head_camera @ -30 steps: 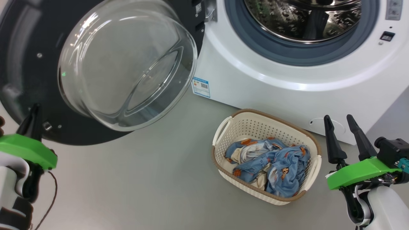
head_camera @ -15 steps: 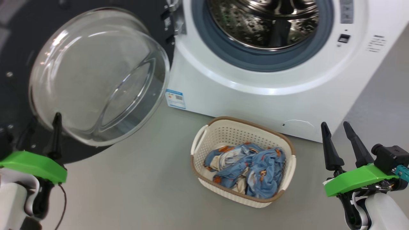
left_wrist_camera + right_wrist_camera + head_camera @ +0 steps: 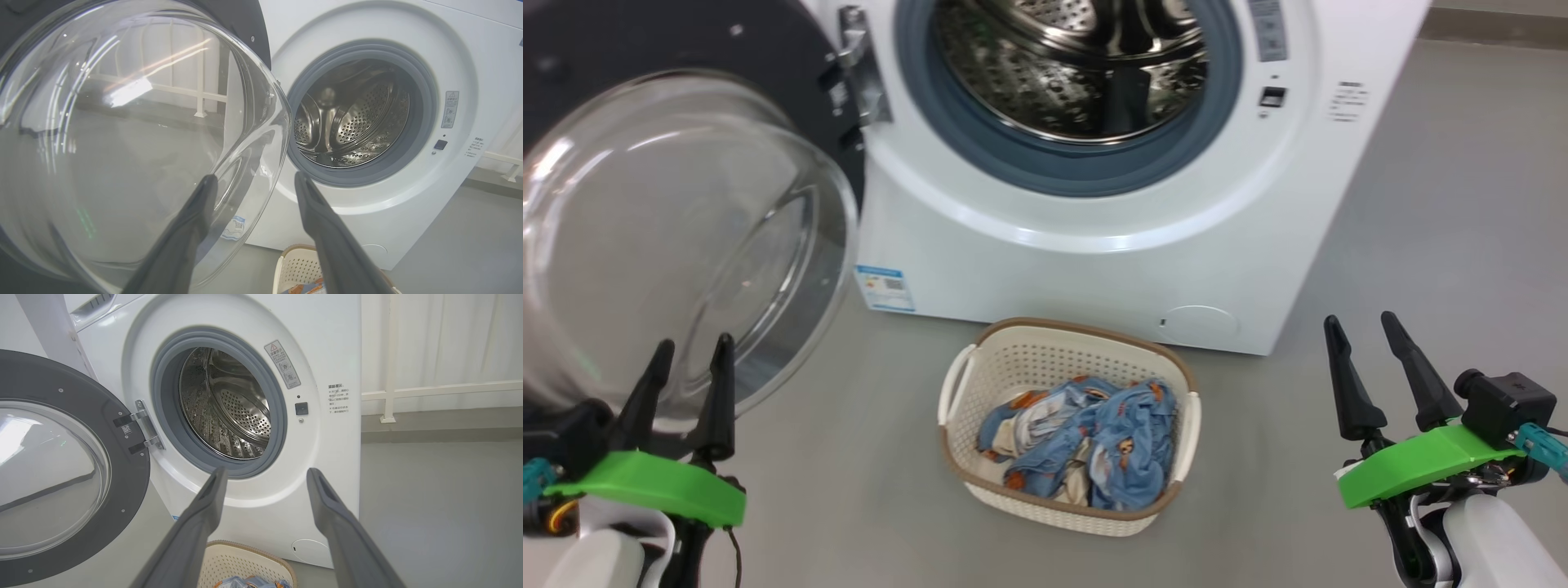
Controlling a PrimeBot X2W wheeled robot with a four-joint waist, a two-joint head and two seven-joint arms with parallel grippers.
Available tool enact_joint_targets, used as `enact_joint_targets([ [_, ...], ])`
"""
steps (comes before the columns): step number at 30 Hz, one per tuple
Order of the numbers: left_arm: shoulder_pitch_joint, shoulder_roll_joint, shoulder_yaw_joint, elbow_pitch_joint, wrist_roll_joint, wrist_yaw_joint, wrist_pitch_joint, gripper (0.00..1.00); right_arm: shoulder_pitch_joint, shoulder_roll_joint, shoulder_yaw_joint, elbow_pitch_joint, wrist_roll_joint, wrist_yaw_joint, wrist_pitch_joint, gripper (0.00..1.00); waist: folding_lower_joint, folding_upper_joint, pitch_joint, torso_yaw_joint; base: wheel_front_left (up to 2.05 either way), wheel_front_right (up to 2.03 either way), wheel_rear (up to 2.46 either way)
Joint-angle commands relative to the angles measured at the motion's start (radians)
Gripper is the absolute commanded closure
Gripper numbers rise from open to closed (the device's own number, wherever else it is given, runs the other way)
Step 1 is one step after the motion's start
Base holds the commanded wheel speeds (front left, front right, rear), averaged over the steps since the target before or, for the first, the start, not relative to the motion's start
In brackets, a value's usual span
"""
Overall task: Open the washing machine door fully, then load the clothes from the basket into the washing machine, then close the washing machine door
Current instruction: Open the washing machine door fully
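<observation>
Left tool (image 3: 695, 347) by the swung-out washing machine door (image 3: 670, 229), right tool (image 3: 1360, 322), both wide, empty; clothes (image 3: 1086, 441) in the basket (image 3: 1029, 367).

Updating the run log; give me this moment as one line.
washing machine door: open | clothes: in basket | left gripper: open, empty | right gripper: open, empty | next: load clothes

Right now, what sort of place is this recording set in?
Probably a laundry area, perhaps a test room: a white front-loading washing machine with its door open, a basket of clothes on a grey floor.
</observation>
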State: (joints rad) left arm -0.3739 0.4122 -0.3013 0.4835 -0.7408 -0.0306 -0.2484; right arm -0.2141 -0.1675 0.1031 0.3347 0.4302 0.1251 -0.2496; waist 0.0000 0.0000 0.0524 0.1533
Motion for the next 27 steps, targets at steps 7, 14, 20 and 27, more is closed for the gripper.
enact_joint_targets([
  [7,0.065,0.010,0.067,-0.107,0.045,0.040,-0.013,0.00,0.005,-0.027,0.045,-0.028,0.001,0.006,-0.012,0.00,0.0000,0.0000,-0.033,-0.108,0.00,0.00,0.00],
  [14,0.136,-0.023,0.099,-0.181,0.070,0.067,-0.013,0.00,0.002,-0.038,0.060,-0.031,0.006,0.006,-0.012,0.00,0.0000,0.0000,-0.046,-0.166,0.00,0.00,0.00],
  [20,0.178,-0.039,0.117,-0.225,0.090,0.078,-0.013,0.00,-0.002,-0.046,0.064,-0.033,0.006,0.006,-0.012,0.00,0.0000,0.0000,-0.047,-0.193,0.00,0.00,0.00],
  [27,0.217,-0.070,0.129,-0.266,0.093,0.060,-0.013,0.00,-0.004,-0.058,0.057,-0.037,0.008,0.006,-0.012,0.00,0.0000,0.0000,-0.049,-0.207,0.00,0.00,0.00],
])
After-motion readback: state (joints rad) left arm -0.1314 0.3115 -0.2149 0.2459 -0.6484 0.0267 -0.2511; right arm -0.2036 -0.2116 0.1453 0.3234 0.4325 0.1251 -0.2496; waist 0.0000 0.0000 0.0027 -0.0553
